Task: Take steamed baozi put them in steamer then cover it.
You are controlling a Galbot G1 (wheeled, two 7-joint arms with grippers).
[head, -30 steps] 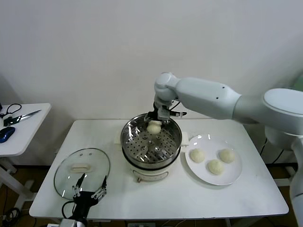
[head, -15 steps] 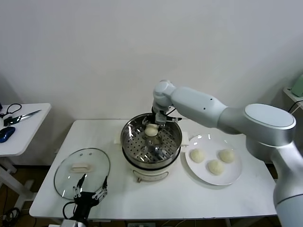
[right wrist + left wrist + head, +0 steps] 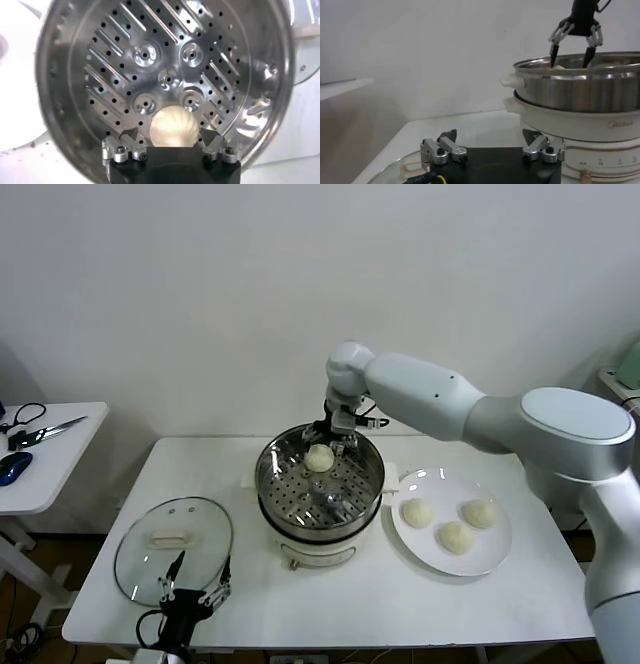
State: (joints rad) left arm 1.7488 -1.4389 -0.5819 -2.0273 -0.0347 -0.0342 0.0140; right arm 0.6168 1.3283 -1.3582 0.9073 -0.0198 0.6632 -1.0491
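The right gripper [image 3: 331,442] hangs over the steamer [image 3: 320,489], fingers spread, one bun [image 3: 320,458] released just below them; lift straight up to avoid nudging it

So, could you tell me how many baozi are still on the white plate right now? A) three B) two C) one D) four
A: the head view shows three baozi on the white plate, while a fourth baozi lies on the perforated tray inside the steamer, under the open right gripper. The left gripper sits open near the cover.
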